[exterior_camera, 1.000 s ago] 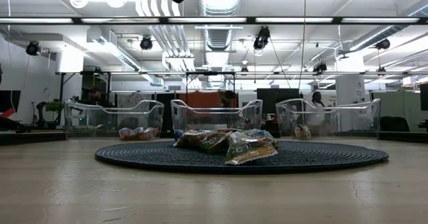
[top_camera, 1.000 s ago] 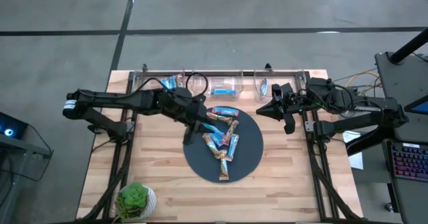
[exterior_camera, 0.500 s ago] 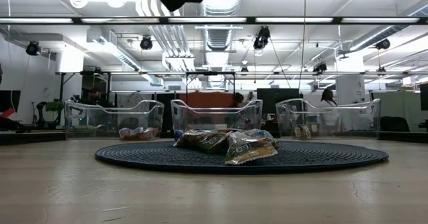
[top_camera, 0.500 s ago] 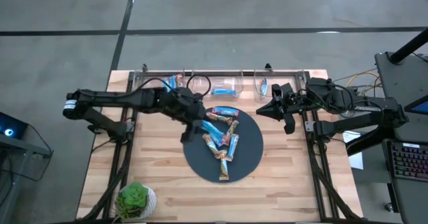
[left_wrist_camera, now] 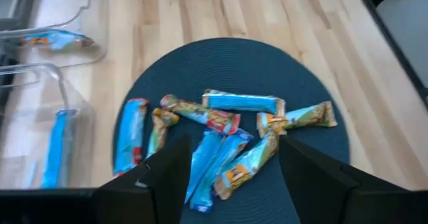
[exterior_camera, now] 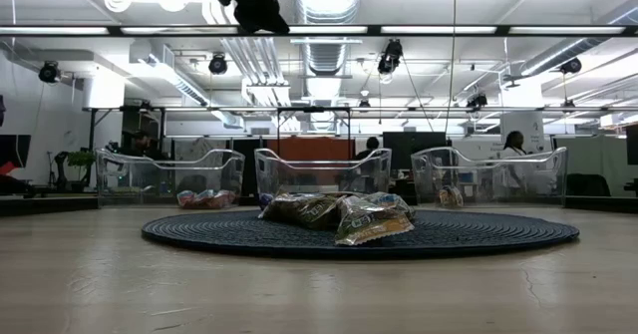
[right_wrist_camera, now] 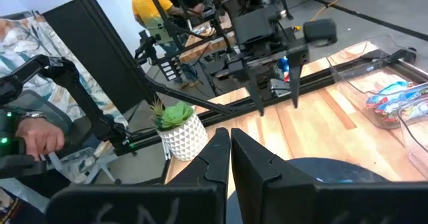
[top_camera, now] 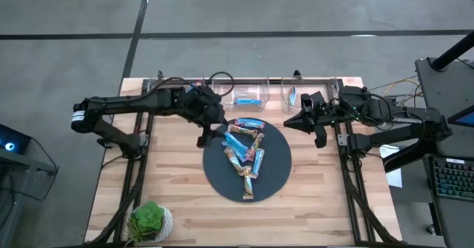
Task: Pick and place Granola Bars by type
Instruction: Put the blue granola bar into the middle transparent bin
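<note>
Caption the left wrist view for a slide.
Open left gripper above granola bars piled on the dark round mat.

Granola Bars (top_camera: 245, 151): shiny blue and tan wrappers, loose overlapping heap on dark round mat (top_camera: 275, 180); few lie in clear bins (top_camera: 249, 94).

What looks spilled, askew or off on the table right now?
Nothing stands out. The granola bars lie in a loose heap on the round mat, none on bare wood; a few sit in the clear bins. Left gripper hovers open beside the mat, empty.
</note>
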### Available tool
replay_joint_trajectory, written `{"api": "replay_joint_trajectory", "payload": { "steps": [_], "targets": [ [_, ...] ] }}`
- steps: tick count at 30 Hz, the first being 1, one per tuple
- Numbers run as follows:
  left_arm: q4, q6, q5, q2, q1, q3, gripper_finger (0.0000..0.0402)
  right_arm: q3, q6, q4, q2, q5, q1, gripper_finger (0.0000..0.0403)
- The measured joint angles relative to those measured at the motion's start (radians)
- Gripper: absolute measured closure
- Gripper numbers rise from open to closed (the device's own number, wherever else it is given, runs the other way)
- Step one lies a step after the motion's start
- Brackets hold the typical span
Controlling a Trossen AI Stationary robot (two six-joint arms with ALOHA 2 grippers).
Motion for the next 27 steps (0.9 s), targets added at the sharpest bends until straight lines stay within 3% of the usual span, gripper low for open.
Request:
{"api": "replay_joint_trajectory", "payload": {
  "steps": [13,27],
  "targets": [
    [-0.029,0.083,0.019,0.027,0.092,0.021,0.0195,0.000,0.000,0.000,0.000,0.005,0.000,0.0394],
    [-0.156,0.283,0.052,0.304,0.101,0.191,0.0195,0.000,0.016,-0.001,0.000,0.008,0.000,0.0394]
  ]
}}
